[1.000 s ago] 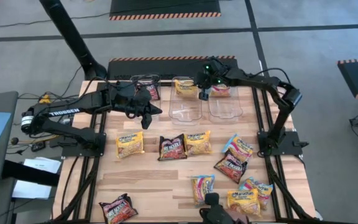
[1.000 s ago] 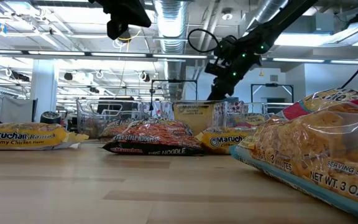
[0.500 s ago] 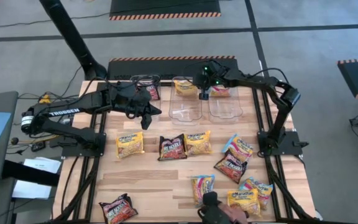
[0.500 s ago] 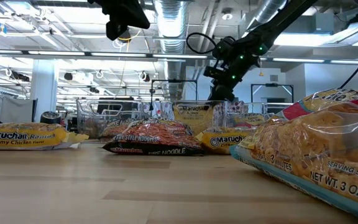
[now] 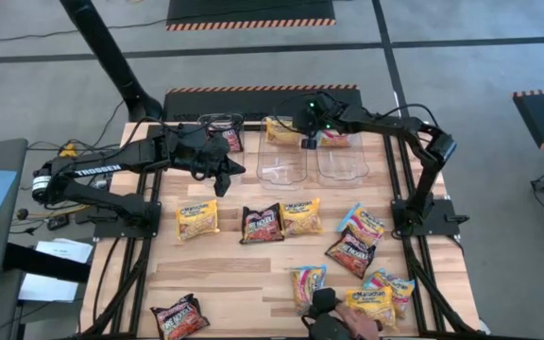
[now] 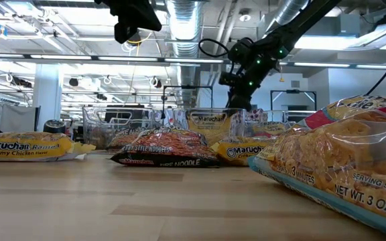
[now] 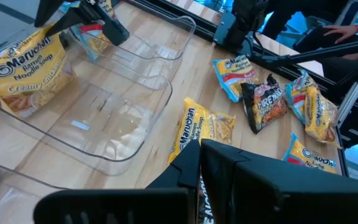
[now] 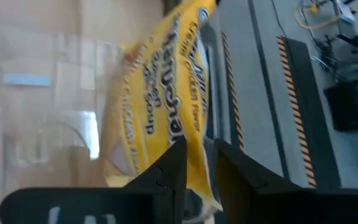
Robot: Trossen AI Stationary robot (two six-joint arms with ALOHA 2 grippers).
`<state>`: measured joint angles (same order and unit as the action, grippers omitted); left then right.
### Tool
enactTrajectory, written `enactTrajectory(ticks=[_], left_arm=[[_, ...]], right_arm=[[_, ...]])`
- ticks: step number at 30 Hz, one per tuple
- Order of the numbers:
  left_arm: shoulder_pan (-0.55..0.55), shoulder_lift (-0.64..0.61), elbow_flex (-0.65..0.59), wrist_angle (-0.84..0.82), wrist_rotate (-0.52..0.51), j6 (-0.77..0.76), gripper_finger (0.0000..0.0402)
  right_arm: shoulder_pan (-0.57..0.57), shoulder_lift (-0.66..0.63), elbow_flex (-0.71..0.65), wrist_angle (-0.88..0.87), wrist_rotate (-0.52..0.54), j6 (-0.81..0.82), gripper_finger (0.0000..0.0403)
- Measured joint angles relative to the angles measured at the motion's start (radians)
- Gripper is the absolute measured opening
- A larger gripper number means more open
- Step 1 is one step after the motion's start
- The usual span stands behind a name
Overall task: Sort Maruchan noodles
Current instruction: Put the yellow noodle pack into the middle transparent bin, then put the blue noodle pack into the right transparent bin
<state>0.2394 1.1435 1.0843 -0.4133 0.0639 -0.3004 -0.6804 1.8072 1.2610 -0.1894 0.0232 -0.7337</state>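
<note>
Three clear tubs stand along the far edge: the left one (image 5: 217, 132) holds a maroon packet (image 5: 231, 139), the right one (image 5: 343, 156) a blue-pink packet (image 5: 336, 139). My right gripper (image 5: 308, 143) (image 8: 200, 167) hangs over the far end of the middle tub (image 5: 283, 162), starting to let go of a yellow packet (image 5: 280, 129). My left gripper (image 5: 225, 176) (image 7: 201, 155) hovers shut and empty by the left tub. Several more packets lie flat on the table, among them yellow (image 5: 197, 218), maroon (image 5: 262, 224) and blue-pink (image 5: 363, 223). My right gripper is opening its two fingers at one edge (image 8: 199, 144) of the yellow packet, coming from above and slanting down. The packet stands tilted inside the middle tub (image 7: 73, 130), its lower part (image 7: 23, 93) down in the tub by the far wall.
Loose packets crowd the near right of the table (image 5: 351, 253) (image 5: 371, 304) (image 5: 308, 283), and one maroon packet (image 5: 179, 317) lies at the near left corner. Bare wood (image 5: 215, 269) shows across the near left. A camera mount (image 5: 327, 323) sits at the near edge.
My right gripper has moved a little sideways over the middle tub's far end and has begun to let go of the yellow packet, which stays inside the tub. My left arm has kept still.
</note>
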Motion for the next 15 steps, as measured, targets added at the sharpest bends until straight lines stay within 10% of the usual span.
enactTrajectory(ticks=[15], left_arm=[[0.0,0.0,0.0,0.0,0.0,0.001,0.0]], right_arm=[[0.035,-0.144,0.002,-0.108,0.007,0.197,0.0113]])
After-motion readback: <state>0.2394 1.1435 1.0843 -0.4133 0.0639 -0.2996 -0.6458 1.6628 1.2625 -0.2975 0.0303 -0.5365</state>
